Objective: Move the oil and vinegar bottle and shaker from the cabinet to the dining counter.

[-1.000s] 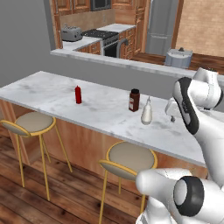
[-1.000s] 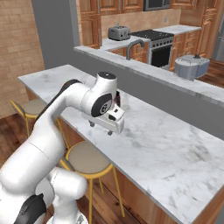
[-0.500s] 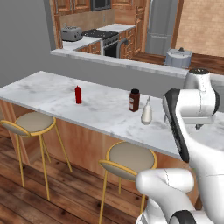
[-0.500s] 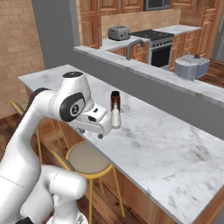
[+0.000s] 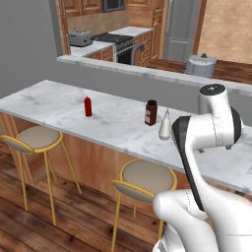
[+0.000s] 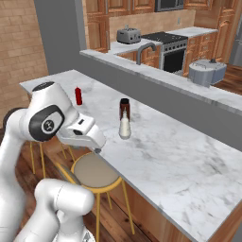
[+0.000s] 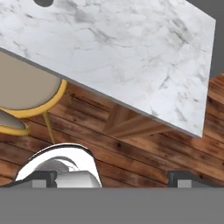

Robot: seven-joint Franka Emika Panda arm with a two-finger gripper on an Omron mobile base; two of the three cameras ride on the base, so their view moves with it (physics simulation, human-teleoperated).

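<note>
Pale bottle on the counter (image 6: 160, 156), fingers empty and spread

Going left to right beyond the fingers (image 6: 97, 142), which stand apart and hold nothing: a red bottle (image 6: 78, 96), a dark jar (image 6: 124, 107), then the oil and vinegar bottle (image 6: 125, 126) just past them. It looks rigid, smooth, likely bottom-heavy; its wide belly seems the safest hold. Contents cannot be told.
</note>
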